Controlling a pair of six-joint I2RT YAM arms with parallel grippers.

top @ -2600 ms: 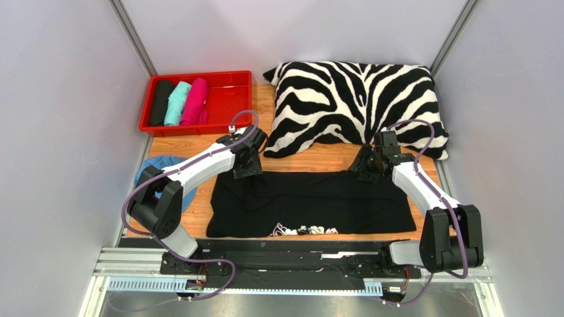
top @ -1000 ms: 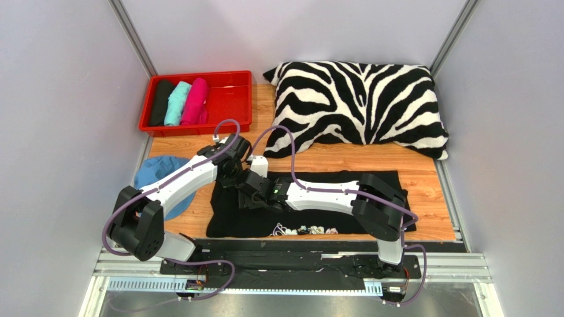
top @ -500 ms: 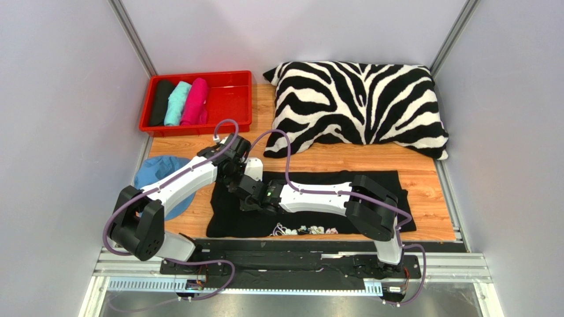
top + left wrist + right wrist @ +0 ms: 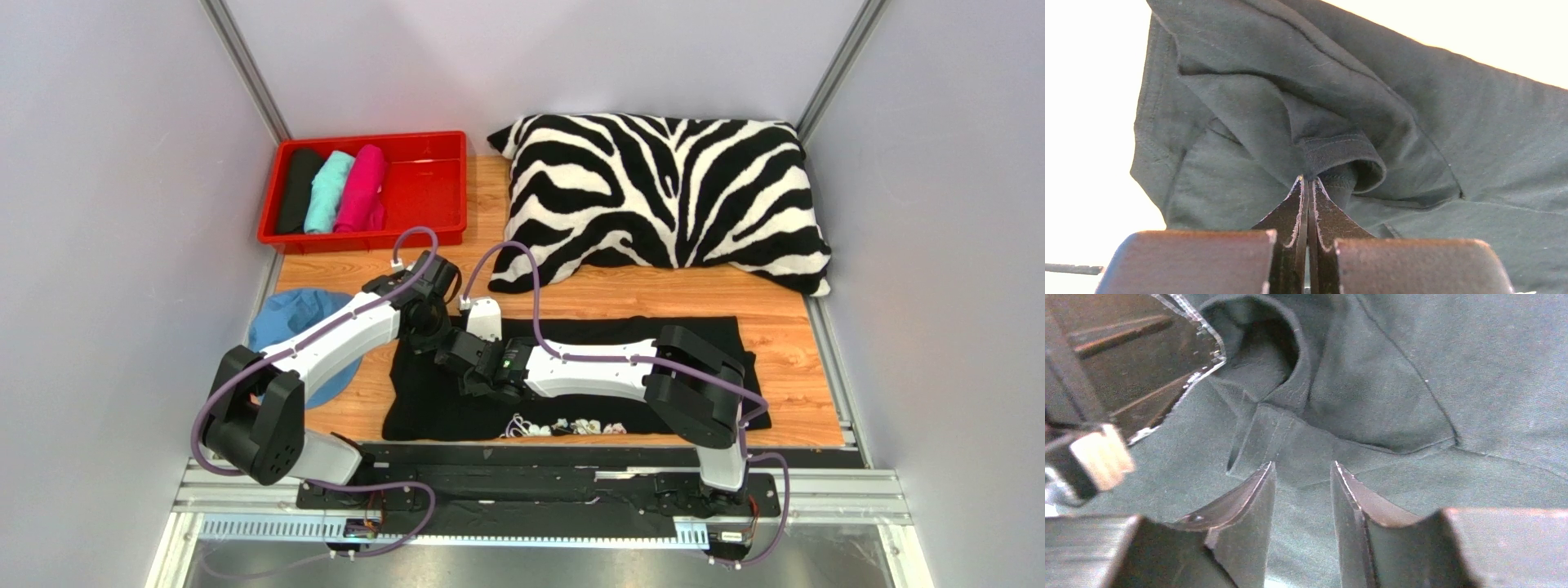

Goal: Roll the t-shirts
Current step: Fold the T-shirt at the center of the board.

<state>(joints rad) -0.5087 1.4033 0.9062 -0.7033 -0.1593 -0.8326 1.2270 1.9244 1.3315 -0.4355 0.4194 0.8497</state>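
The whole table [image 4: 797,368] is taken in by the top external view, set high above and behind the arm bases and faced down and forward. The left wrist and right wrist views are held very near the black t-shirt [image 4: 1444,122], faced down onto its cloth; the same bunched part of it is shared by both

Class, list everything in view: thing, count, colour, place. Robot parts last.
Tray: one, red, far left.
Rolled tees: three, black, teal, pink, in tray.
Pillow: one, zebra-striped, far right.
Flat tee: one, black, white print, near middle.
Cloth: one, blue, left edge.
Table: one, wood.
Arms: two, white and black, over flat tee.
Left tool: one, black, shut on flat tee.
Right tool: one, black, open, over flat tee.
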